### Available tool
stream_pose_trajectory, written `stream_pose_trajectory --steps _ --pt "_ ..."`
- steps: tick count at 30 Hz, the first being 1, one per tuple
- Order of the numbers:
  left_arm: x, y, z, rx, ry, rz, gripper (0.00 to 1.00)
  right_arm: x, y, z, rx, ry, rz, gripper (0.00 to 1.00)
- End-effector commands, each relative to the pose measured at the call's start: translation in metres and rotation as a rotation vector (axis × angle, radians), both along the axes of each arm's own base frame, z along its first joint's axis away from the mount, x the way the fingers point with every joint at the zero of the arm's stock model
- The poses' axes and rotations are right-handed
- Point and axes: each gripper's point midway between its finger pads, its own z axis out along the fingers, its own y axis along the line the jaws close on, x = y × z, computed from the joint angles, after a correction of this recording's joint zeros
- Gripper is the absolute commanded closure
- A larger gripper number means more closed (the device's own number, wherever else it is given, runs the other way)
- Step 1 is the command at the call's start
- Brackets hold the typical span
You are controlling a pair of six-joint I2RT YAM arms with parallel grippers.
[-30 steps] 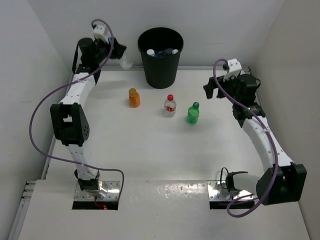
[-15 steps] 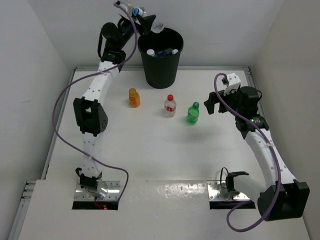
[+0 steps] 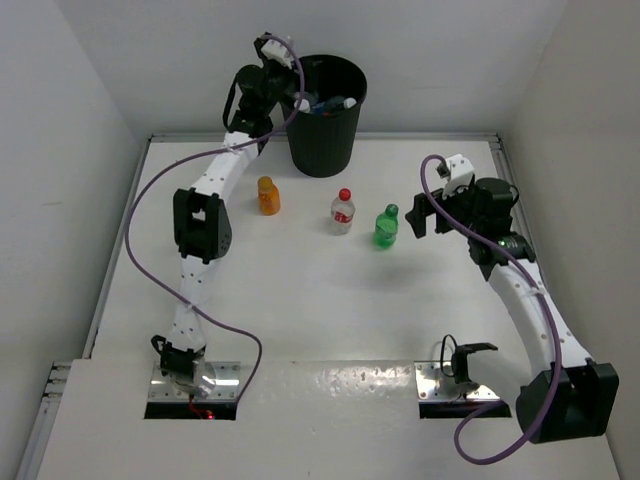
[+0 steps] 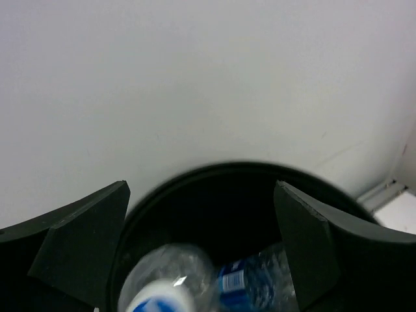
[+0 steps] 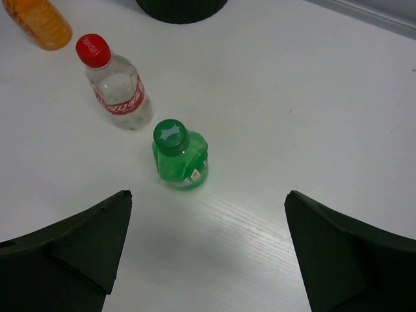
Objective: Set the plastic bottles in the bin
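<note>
The bin stands at the far edge of the counter, close to the back wall, with open surface to its left and right. In it we see a jumble of clear bottles, some with white caps and blue labels. They lie tilted, and the dark walls hide how many there are. In the left wrist view the lower frame edge cuts off one bottle whose blue-and-white cap points up toward the camera.

Three bottles stand upright on the counter in a row near the bin, caps up, each apart from the others: the orange bottle on the left, the red-capped clear bottle in the middle, and the green bottle on the right. A broad bare stretch lies on their near side.

The left gripper hangs over the bin's left rim, fingers spread wide with nothing between them. The right gripper sits just right of the green bottle, also spread wide and not touching it. Its wrist view shows the green bottle in front of the gap.
</note>
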Motion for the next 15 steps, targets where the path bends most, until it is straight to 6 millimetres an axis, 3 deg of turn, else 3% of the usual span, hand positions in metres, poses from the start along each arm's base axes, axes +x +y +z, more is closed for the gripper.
stream_pose_trajectory --steps 1,2,4,5,6,7,9,10,12,15 --pt "-0.069 0.001 0.152 -0.074 -0.316 0.001 0.0 -0.005 0.011 -0.012 -0.024 -0.033 0.044 0.01" --pt "-0.091 0.0 0.182 -0.091 -0.361 -0.01 0.0 -0.005 0.012 -0.013 -0.034 -0.043 0.045 0.01" --pt "-0.116 0.002 0.214 -0.102 -0.416 -0.014 0.0 -0.003 0.021 -0.01 -0.044 -0.087 0.061 0.01" --pt "-0.126 0.008 0.226 -0.103 -0.436 0.0 0.0 -0.007 0.024 -0.025 -0.059 -0.069 0.074 0.01" --pt "-0.138 0.008 0.238 -0.109 -0.449 0.005 0.0 -0.003 0.021 -0.024 -0.069 -0.094 0.056 0.01" --pt "-0.163 0.019 0.266 -0.109 -0.494 0.027 0.0 0.0 0.025 -0.028 -0.065 -0.11 0.063 0.01" --pt "-0.173 0.021 0.266 -0.082 -0.455 0.038 0.0 0.002 0.029 -0.03 -0.057 -0.13 0.07 0.01" --pt "-0.195 0.032 0.285 -0.08 -0.477 0.061 0.0 0.003 0.031 -0.029 -0.05 -0.144 0.075 0.01" --pt "-0.19 0.041 0.263 -0.032 -0.389 0.08 0.0 0.006 0.037 -0.037 -0.04 -0.14 0.091 0.01" --pt "-0.201 0.073 0.246 -0.014 -0.297 0.156 0.0 0.016 0.037 -0.044 -0.027 -0.157 0.059 0.01"
